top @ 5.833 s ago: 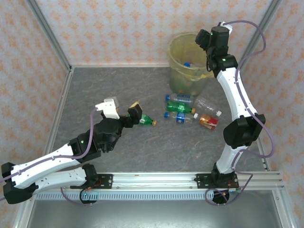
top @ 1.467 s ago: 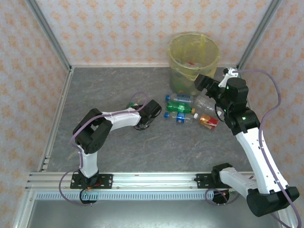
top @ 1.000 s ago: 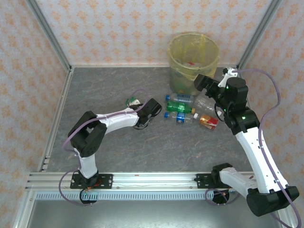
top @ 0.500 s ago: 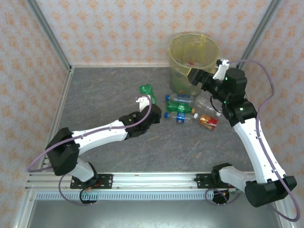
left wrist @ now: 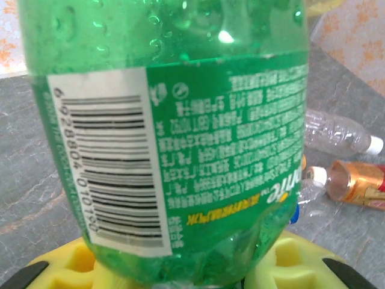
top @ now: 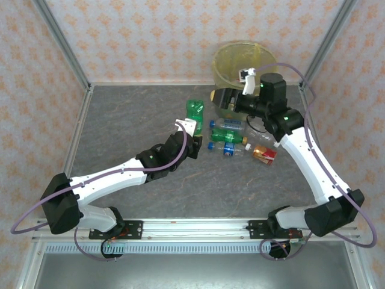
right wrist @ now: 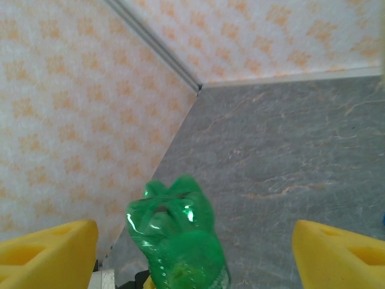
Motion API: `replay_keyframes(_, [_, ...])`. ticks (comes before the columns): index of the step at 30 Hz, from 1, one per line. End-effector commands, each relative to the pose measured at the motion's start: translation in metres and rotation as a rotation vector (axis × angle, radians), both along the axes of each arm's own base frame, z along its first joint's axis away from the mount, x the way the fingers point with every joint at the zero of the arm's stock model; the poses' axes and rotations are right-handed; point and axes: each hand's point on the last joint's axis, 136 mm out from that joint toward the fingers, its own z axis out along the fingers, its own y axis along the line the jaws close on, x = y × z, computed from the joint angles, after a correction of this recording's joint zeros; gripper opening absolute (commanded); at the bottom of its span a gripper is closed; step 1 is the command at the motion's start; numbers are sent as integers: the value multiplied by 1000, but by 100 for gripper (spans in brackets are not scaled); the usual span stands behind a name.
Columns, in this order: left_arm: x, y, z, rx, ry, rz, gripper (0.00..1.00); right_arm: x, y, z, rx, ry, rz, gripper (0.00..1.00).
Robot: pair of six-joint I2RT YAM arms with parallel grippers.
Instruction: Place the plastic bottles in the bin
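- Bin (top: pixel 225 66): round, translucent pale yellow, lined with a yellow bag; stands at the far side of the grey table (top: pixel 132 114)
- Green bottle (top: pixel 195 112): green plastic, upside down, lifted off the table, to the left of the bin and below its rim; the left wrist view shows its barcode and printed label (left wrist: pixel 174 150), the right wrist view its lobed base (right wrist: pixel 177 238)
- Left gripper (top: pixel 192 129): clamped on the green bottle's lower end, yellow pads (left wrist: pixel 295 265) pressed against either side
- Right gripper (top: pixel 216 101): in front of the bin's near wall, pointing left toward the green bottle; yellow fingers (right wrist: pixel 48 247) spread wide, touching nothing
- Clear bottle with blue cap (top: pixel 227 124): lying on the table just in front of the bin
- Green-labelled bottle (top: pixel 228 136): lying just beside the former, farther from the bin
- Blue-labelled bottle (top: pixel 231 148): lying next in the row, farther again
- Clear crumpled bottle (top: pixel 263 133): lying in front of the bin, to the right of the row
- Red-labelled bottle (top: pixel 264 155): lying farthest from the bin on that side
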Motion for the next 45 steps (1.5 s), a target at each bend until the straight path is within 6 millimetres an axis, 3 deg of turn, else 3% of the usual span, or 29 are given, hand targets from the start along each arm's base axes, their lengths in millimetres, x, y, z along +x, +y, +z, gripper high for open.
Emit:
replay_keyframes(1, [-2,-9,25,26,-60,-66,32,-12,21,3,-29,-17,82,82])
replay_keyframes(4, [-3,-10,30,30,-74,-76,32,-13,36,-9,-63,6,106,80])
replay_keyframes(15, [-6,-19,35,59,-87,-105,32,-6,48,-32,-103,57,125,79])
replay_keyframes(21, [-6,-22,35,75,-86,-113,32,-3,49,-34,-107,56,119,67])
replay_keyframes(23, [-6,-23,34,78,-85,-114,32,-3,49,-31,-106,48,117,58])
replay_keyframes(26, [-4,-21,37,78,-90,-103,32,-2,45,-22,-99,23,95,52])
replay_keyframes(32, [-5,-15,50,47,-115,-75,61,5,30,5,-89,-55,0,51])
replay_keyframes(35, [-7,-7,61,11,-132,-46,85,12,18,22,-67,-85,-50,51])
replay_keyframes(38, [-9,6,74,-27,-150,-2,98,23,0,40,-48,-110,-120,50])
replay_keyframes(45, [-19,39,103,-141,-189,100,99,54,-66,80,-10,-192,-376,51])
